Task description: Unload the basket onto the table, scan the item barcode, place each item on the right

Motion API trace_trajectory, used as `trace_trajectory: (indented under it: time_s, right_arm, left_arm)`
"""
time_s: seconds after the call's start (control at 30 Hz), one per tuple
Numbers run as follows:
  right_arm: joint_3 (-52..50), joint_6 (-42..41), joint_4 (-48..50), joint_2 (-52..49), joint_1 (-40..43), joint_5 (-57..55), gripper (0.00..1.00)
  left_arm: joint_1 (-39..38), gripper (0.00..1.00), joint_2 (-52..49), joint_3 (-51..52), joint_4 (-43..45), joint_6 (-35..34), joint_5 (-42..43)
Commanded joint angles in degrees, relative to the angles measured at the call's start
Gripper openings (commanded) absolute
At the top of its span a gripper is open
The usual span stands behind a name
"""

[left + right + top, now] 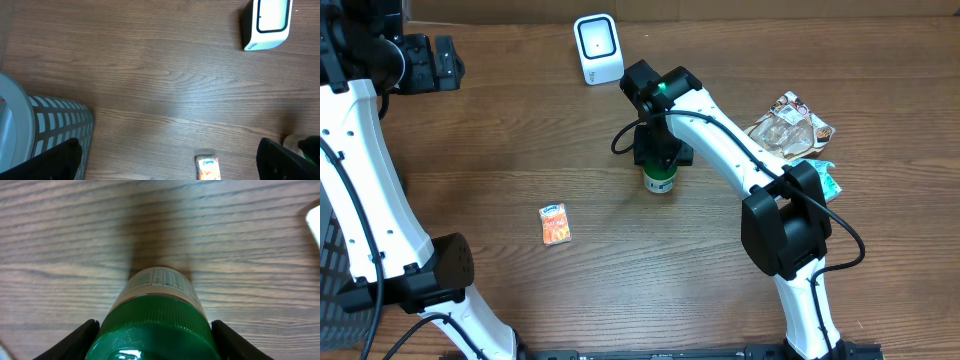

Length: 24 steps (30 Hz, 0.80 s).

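brown wooden table [520, 120]. grey slatted plastic basket [55, 125] at its left edge. white boxy barcode scanner [596, 48] at far side. crinkled clear wrappers [790, 125] at right. green-capped plastic bottle [660, 182] upright mid-table, near the scanner; right gripper [155, 340] clamped on both sides of its cap, partly hiding it from overhead. small orange packet [555, 223] lies well apart, left. left gripper [167, 161] spread wide, empty.
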<state>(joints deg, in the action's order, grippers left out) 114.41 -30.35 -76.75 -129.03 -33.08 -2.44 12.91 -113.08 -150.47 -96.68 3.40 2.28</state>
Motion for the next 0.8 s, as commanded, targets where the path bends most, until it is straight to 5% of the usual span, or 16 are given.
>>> trace_trajectory:
  time_s: [0.0,0.17,0.37,0.77]
  right_arm:
    - [1.03,-2.56,0.31,0.0,-0.04,-3.3,0.63]
    - [1.14,-2.01,-1.18,0.02,-0.04,-3.3,0.82]
    - [4.04,9.27,-3.69,0.13,0.07,-3.08,0.98]
    - [16.48,35.19,-12.46,0.11,2.19,-4.72,1.0]
  left_arm:
    - [0.31,1.0,0.26,-0.09,-0.11,0.7,-0.35]
    - [0.31,1.0,0.26,-0.09,-0.11,0.7,-0.35]
    - [0.31,1.0,0.26,-0.09,-0.11,0.7,-0.35]
    - [0.31,1.0,0.26,-0.09,-0.11,0.7,-0.35]
